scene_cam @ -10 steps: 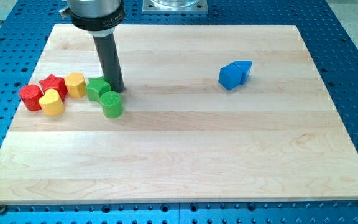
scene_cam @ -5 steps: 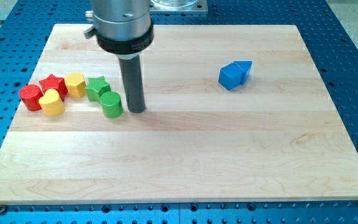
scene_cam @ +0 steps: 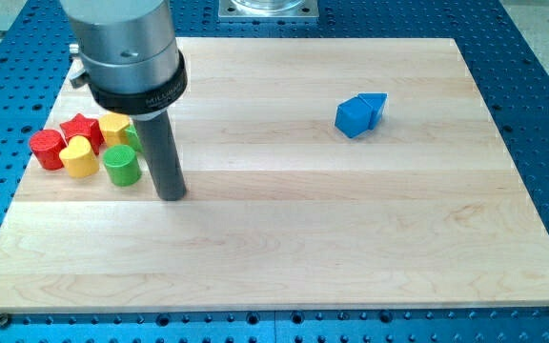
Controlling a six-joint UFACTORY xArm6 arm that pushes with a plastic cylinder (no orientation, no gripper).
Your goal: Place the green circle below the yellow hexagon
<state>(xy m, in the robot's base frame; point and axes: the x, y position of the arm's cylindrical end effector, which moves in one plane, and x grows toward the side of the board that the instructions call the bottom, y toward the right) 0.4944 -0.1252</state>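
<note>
Since a moment ago the green circle [scene_cam: 121,165] has slid toward the view's left and now sits just below the yellow hexagon [scene_cam: 114,127], so the task looks about done, with my tip [scene_cam: 171,195], which grips nothing, just right of it.

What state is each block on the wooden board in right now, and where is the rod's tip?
Green circle block: upright, just below the yellow hexagon.
Yellow hexagon block: flat, partly hidden by the arm.
Yellow heart block: flat, against the red heart.
Red heart block: flat.
Red star block: flat.
Blue blocks: two touching, apart from the rest.
My tip: on the board, right of the green circle.
</note>
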